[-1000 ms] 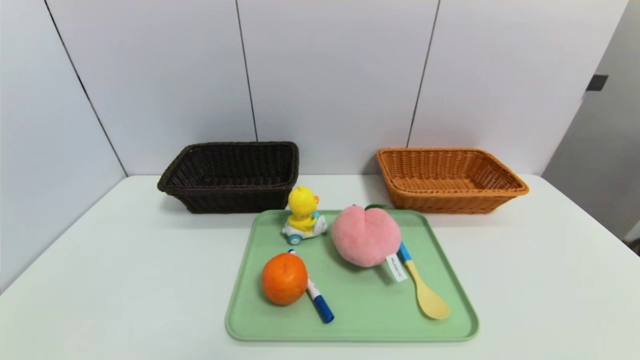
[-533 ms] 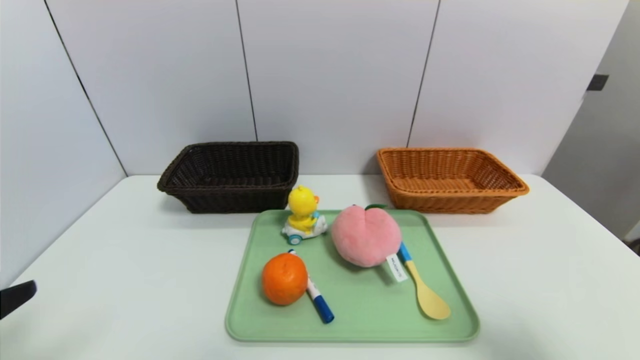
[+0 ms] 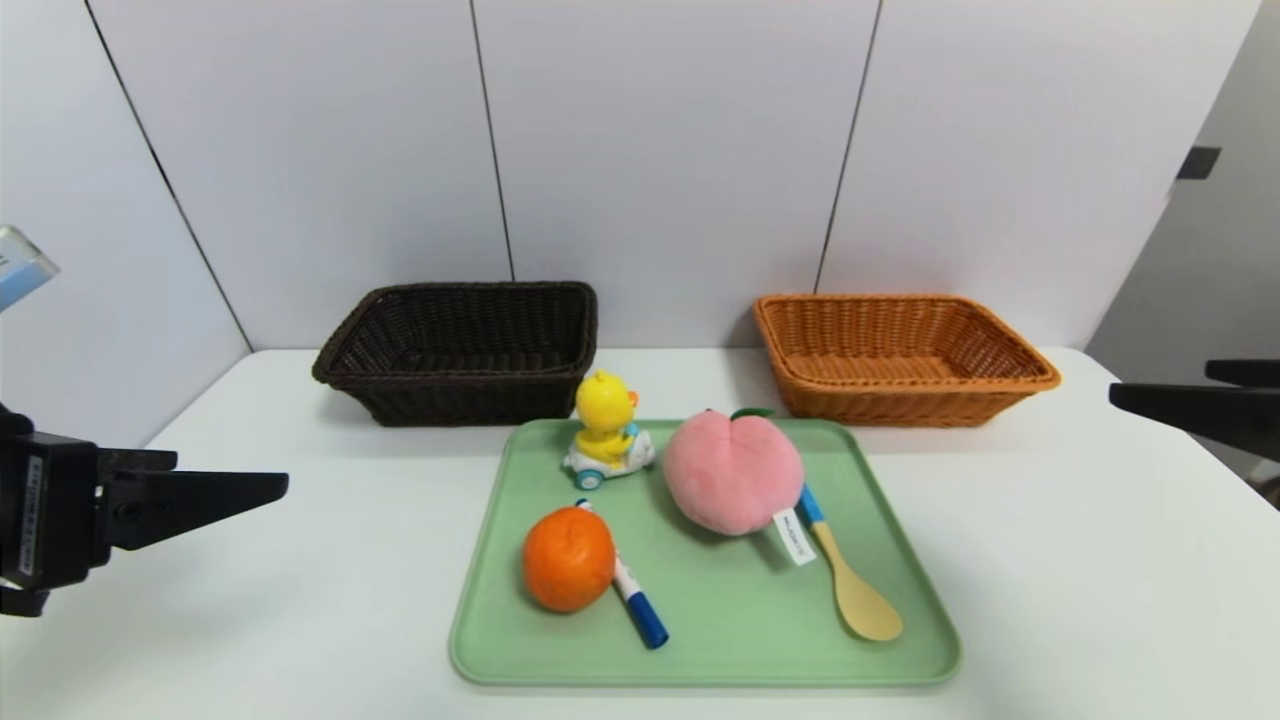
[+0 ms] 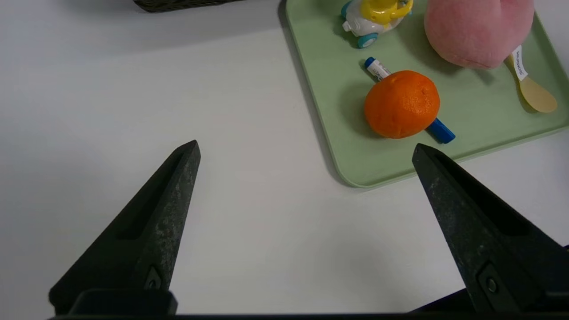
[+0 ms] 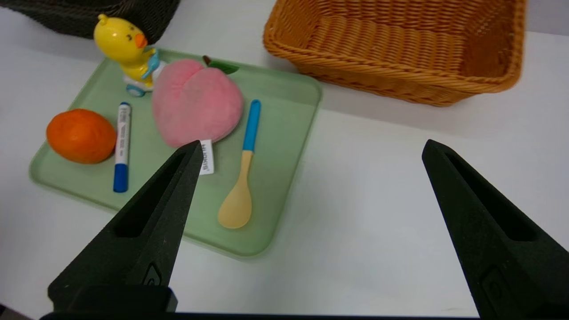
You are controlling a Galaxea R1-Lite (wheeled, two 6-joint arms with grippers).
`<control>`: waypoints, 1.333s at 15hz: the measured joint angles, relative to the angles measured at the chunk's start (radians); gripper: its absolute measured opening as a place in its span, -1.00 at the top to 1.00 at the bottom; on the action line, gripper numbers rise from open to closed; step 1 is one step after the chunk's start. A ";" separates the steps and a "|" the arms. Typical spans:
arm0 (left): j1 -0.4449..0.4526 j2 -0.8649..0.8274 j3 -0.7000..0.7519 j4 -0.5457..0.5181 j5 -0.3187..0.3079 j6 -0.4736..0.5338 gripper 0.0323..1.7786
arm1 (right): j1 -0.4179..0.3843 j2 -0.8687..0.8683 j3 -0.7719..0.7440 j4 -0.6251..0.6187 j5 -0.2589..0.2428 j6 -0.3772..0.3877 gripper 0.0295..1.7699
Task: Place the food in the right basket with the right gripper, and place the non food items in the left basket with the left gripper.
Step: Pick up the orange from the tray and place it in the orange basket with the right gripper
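On the green tray [image 3: 700, 662] lie the orange fruit [image 3: 568, 558], the pink plush peach [image 3: 732, 472], the yellow duck toy [image 3: 605, 430], the blue-capped marker [image 3: 632, 592] touching the orange, and the yellow spoon [image 3: 852, 585] beside the peach. Behind the tray stand the dark brown basket [image 3: 460, 350] on the left and the orange-tan basket [image 3: 900, 355] on the right, both with nothing inside. My left gripper [image 4: 306, 146] hangs open over bare table left of the tray. My right gripper [image 5: 311, 142] is open above the table right of the tray.
The white table [image 3: 300, 560] ends at a panelled wall behind the baskets. Bare table lies on both sides of the tray. A grey doorway gap [image 3: 1200, 250] shows at the far right.
Both arms have come into view from the sides, the left one first at the lower left, then the right one. The objects on the tray have not moved.
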 joint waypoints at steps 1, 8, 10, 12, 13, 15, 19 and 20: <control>-0.021 0.018 -0.003 0.005 0.000 -0.003 -0.90 | 0.040 0.025 -0.011 0.005 -0.003 0.000 -0.92; -0.042 0.010 0.006 0.067 0.074 -0.010 -0.90 | 0.324 0.230 -0.092 0.009 -0.011 0.001 -0.92; -0.042 -0.007 0.014 0.078 0.113 -0.014 -0.90 | 0.397 0.290 -0.131 0.009 -0.011 0.002 -0.92; -0.041 -0.019 0.017 0.095 0.135 -0.029 -0.90 | 0.457 0.350 -0.173 0.010 -0.012 0.003 -0.92; -0.041 -0.023 0.017 0.096 0.153 -0.031 -0.90 | 0.486 0.383 -0.203 0.017 -0.014 0.004 -0.92; -0.041 -0.028 0.017 0.098 0.172 -0.032 -0.90 | 0.542 0.443 -0.265 0.040 -0.037 0.003 -0.92; -0.040 -0.035 0.017 0.125 0.176 -0.054 -0.90 | 0.658 0.580 -0.429 0.110 -0.123 0.011 -0.92; -0.040 -0.036 0.017 0.126 0.176 -0.057 -0.90 | 0.682 0.613 -0.468 0.138 -0.137 0.016 -0.92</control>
